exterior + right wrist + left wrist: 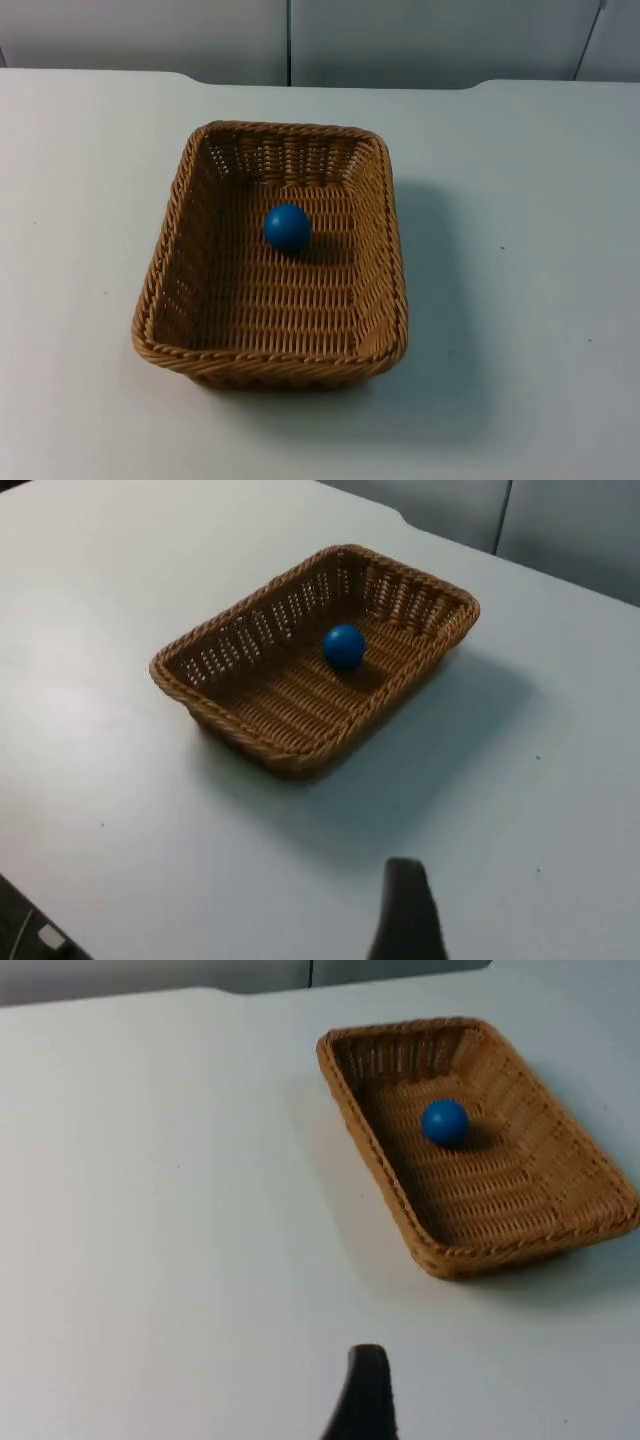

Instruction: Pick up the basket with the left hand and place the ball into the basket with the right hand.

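Ball (287, 227) sits inside the basket (392, 250) on the table, task looks done; both grippers' jaw state you cannot tell.

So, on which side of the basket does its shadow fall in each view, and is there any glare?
Top view: the basket shades the table to its right and front. Left wrist view: soft shadow along its long side; right wrist view: shadow toward the black fingertip. The ball darkens the weave; no glare.

Left hand (366, 1395), right hand (405, 910) — black, smooth, tapered fingertips.
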`<state>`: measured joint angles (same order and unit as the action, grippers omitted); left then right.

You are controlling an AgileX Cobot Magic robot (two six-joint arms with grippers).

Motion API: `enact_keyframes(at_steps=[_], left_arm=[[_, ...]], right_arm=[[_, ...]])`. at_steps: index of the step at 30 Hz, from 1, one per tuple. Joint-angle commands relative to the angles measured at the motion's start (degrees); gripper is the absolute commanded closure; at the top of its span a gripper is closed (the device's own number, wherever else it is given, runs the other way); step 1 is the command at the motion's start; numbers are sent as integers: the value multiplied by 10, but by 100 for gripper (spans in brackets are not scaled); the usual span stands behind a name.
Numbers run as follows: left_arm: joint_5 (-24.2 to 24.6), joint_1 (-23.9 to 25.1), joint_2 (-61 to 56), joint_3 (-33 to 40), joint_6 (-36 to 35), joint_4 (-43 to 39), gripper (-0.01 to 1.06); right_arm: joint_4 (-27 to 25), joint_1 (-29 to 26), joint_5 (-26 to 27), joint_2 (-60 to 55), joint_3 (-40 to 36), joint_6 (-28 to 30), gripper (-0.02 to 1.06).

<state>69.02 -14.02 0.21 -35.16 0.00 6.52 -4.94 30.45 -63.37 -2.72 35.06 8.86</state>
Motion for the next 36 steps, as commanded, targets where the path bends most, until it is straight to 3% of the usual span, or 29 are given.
enact_keyframes(at_steps=[1, 5, 13, 16, 24, 36], left_arm=[[-1, -1, -2, 15, -4, -1, 37], [-15, -1, -2, 36, -10, -21, 37], [-28, -1, -2, 38, -10, -21, 37], [-28, -1, -2, 38, -10, -21, 37], [-31, -1, -2, 38, -10, -24, 37], [-40, -1, -2, 39, -11, -24, 37]], right_arm=[[3, 1, -18, 9, -2, -3, 44], [11, 1, -55, 15, -2, -1, 26], [53, 1, -66, 16, -2, -31, 26], [49, 1, -66, 27, -7, -31, 26], [19, 1, 19, 27, -55, -42, 26], [36, 1, 15, 27, -57, -40, 26]])
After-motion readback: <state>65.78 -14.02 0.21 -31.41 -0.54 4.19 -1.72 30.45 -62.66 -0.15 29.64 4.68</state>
